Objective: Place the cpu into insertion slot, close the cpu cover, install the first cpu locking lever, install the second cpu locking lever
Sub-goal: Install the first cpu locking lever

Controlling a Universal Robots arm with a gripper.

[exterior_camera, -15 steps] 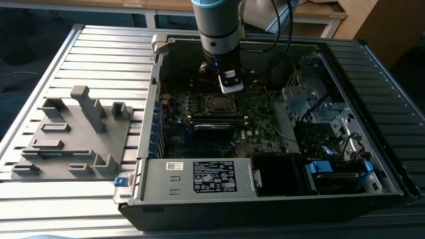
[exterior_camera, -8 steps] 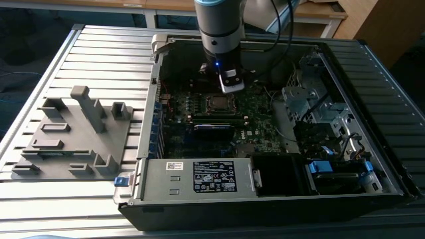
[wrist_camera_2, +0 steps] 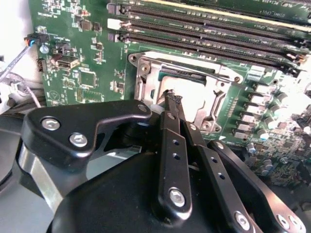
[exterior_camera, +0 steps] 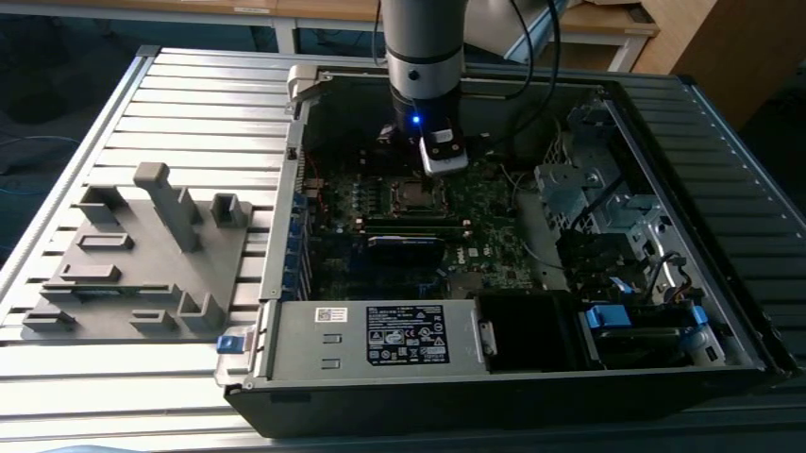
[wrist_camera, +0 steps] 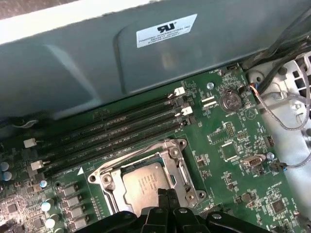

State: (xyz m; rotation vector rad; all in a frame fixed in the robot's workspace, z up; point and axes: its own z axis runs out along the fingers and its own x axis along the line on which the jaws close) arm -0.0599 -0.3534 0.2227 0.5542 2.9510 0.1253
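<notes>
I see my black two-fingered gripper low over the green circuit board inside the open black computer case, which lies on a ribbed grey metal table. The fingers are pressed together at the tips, nothing pinched between them, and the tips sit at the edge of the square silvery metal frame plate of the cpu cover. That cover lies flat over the small square insertion slot, and through its window in the first wrist view I see the dull silvery-grey square cpu seated in the slot. Long black memory-stick slots run just beside the socket. In the exterior view a grey moulded fixture tray lies on the table to the exterior view's left of the case. I cannot tell how the locking levers stand.
</notes>
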